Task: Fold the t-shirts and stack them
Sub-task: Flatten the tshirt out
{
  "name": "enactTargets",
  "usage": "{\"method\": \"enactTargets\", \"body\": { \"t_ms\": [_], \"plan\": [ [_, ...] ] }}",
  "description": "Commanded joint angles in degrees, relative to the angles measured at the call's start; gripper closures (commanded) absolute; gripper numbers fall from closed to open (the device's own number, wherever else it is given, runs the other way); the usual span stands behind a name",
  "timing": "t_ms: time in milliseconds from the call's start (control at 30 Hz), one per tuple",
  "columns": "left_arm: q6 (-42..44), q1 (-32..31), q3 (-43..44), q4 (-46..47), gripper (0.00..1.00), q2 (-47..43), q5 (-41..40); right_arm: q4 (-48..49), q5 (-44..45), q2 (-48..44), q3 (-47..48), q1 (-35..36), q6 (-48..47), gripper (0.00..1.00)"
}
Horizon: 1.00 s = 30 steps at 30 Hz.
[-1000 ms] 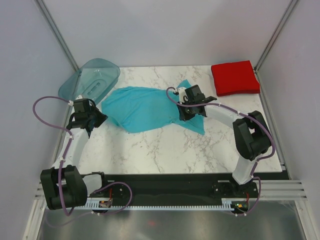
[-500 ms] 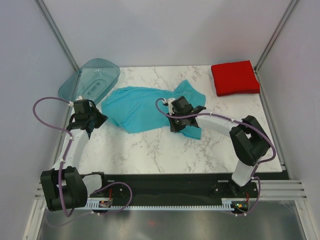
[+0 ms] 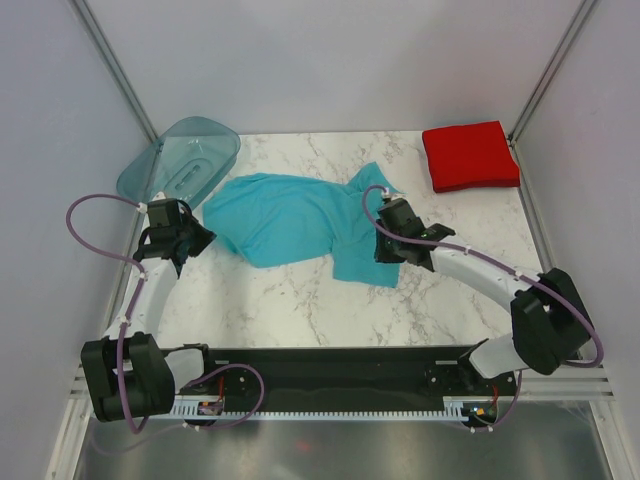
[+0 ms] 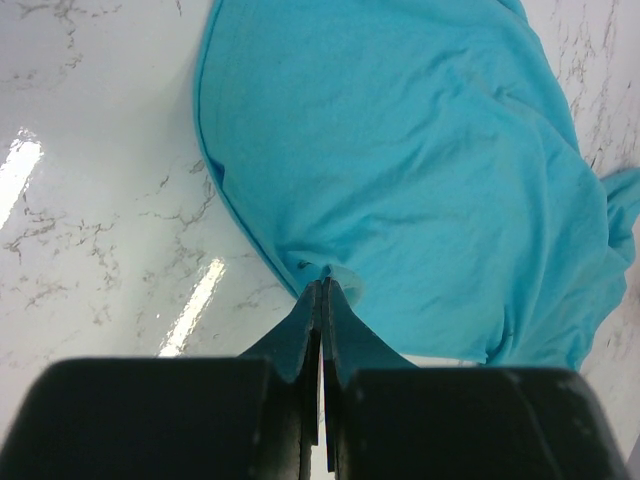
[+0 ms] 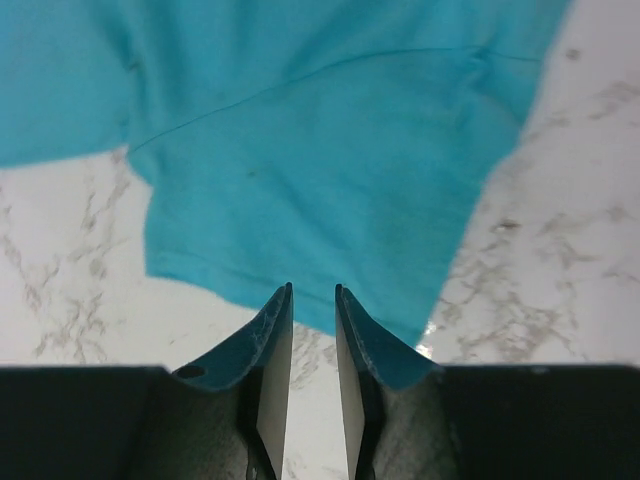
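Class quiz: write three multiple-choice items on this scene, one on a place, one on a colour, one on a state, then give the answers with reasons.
1. Where on the table is the folded red t-shirt? A far right corner; B far left corner; C near edge.
2. What colour is the unfolded t-shirt? A white; B yellow; C turquoise.
3. The right arm's fingers are: A shut on the red t-shirt; B apart, gripping nothing; C out of view.
Answers: 1 A, it sits at the far right. 2 C, turquoise cloth lies rumpled mid-table. 3 B, the right wrist view shows a gap with nothing held.
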Motion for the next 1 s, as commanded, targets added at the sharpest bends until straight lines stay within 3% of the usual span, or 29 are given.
{"method": "enactTargets", "body": {
  "t_ms": [0, 467, 967],
  "plan": [
    [-0.28, 0.01, -0.09, 1.93, 0.98, -0.17, 0.89, -1.26, 4.69, -2.68, -4.21, -6.84, 9.5, 0.69],
    [-0.28, -0.08, 0.79, 2.11, 0.98, 0.1, 1.51, -1.7, 6.8, -4.36, -10.46, -10.21, 25.33, 0.68],
    [-0.55, 0.01, 0.44, 2.28, 0.98, 0.01, 1.42, 2.6, 1.35, -5.23, -16.96, -9.16, 28.85, 0.68]
  ]
}}
